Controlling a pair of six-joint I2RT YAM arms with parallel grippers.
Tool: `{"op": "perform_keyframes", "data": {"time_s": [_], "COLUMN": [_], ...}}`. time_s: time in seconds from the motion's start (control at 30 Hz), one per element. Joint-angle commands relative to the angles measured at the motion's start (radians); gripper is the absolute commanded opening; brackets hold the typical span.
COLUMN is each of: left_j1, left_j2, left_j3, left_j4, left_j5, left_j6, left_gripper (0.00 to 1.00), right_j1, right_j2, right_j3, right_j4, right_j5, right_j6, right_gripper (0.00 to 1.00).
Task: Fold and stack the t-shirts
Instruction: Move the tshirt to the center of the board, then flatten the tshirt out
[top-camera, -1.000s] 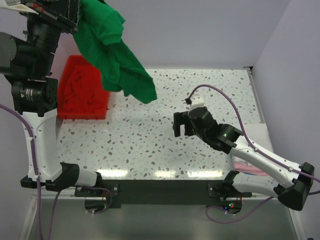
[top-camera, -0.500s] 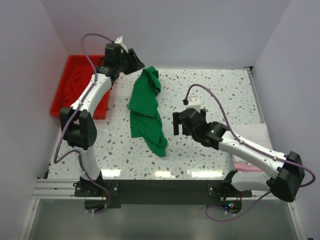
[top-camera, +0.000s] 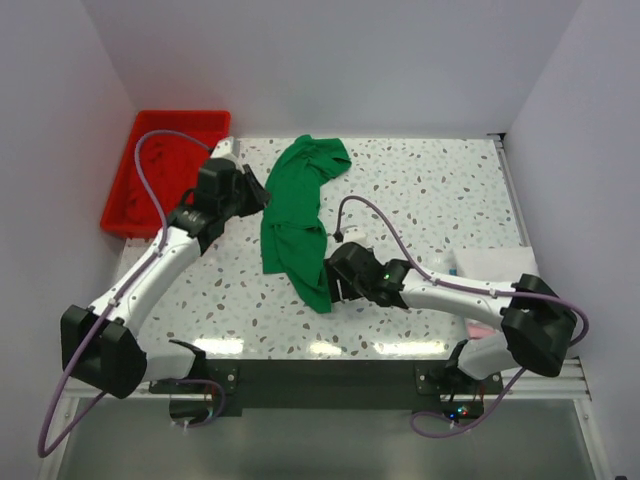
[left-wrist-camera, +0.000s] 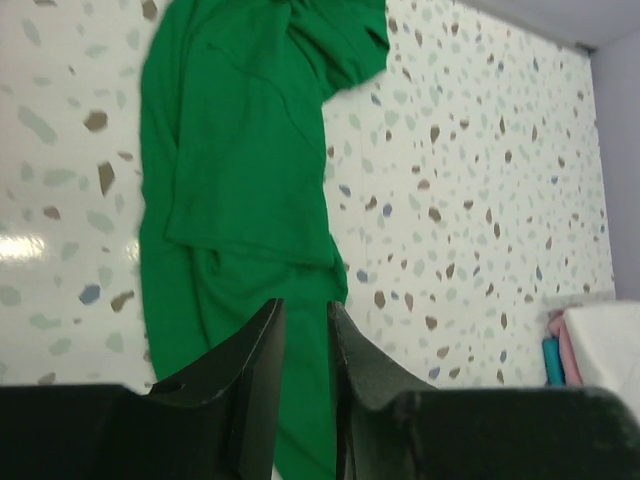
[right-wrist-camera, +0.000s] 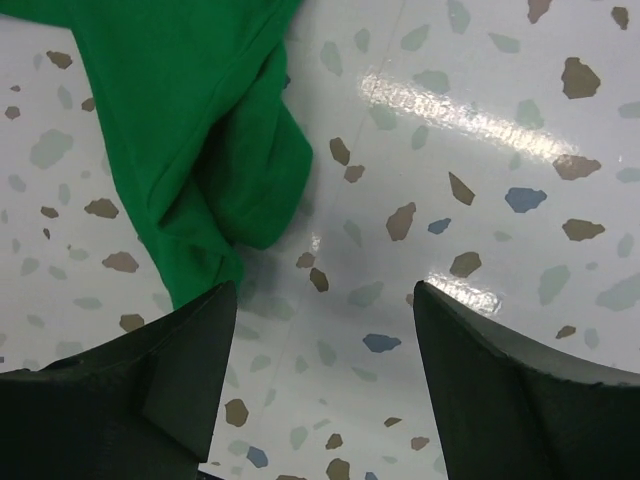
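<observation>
My left tool (left-wrist-camera: 303, 305) hangs empty, barely parted, at 9 o'clock of the green shirt (top-camera: 295, 215); my right tool (right-wrist-camera: 322, 295) gapes wide, empty, at 3 o'clock of its near tip. The shirt lies bunched, 12 to 6, on the bench (top-camera: 440, 200); I judge I'm flanking it to pull it flat

The left arm (top-camera: 150, 275) reaches forward, elbow bent, wrist turned right. The left pincer (top-camera: 258, 190) shows a narrow gap between its fingers (left-wrist-camera: 262, 345), gripping nothing. The right arm (top-camera: 450, 293) stretches low leftward; the right pincer (top-camera: 333, 288) stands spread wide, nothing between its fingers (right-wrist-camera: 190, 350).
</observation>
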Motion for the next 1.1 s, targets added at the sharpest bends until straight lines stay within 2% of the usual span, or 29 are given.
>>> {"op": "perform_keyframes", "data": {"time_s": [0.0,0.13,0.4,0.47,0.5,0.6,0.93,1.07], "left_j1": [-0.069,-0.091,-0.089,-0.091,-0.091,-0.091,-0.094,-0.099], "left_j2": [-0.024,-0.058,-0.018,0.01,0.017,0.056,0.172,0.223], "left_j3": [-0.155,-0.254,-0.344,-0.358,-0.363,-0.386,-0.419,-0.415], "left_j4": [0.045,0.068,0.054,0.058,0.059,0.088,0.163,0.189], "left_j5": [-0.054,-0.043,-0.138,-0.155,-0.161,-0.161,-0.138,-0.139], "left_j6": [-0.028,-0.042,-0.119,-0.126,-0.129,-0.135,-0.146,-0.152], "left_gripper": [0.28,0.27,0.24,0.29,0.35,0.39,0.5,0.52], "right_j1": [0.007,0.039,0.1,0.101,0.1,0.1,0.1,0.1], "right_j2": [0.008,0.041,0.115,0.12,0.121,0.126,0.152,0.146], "right_j3": [0.018,0.033,0.037,0.033,0.032,0.029,0.049,0.058], "right_j4": [0.117,0.131,0.154,0.154,0.155,0.168,0.166,0.149], "right_j5": [-0.021,-0.058,-0.078,-0.075,-0.077,-0.092,-0.09,-0.083], "right_j6": [0.017,0.028,0.087,0.1,0.103,0.113,0.129,0.133], "right_gripper": [0.72,0.62,0.56,0.54,0.54,0.5,0.38,0.28]}}
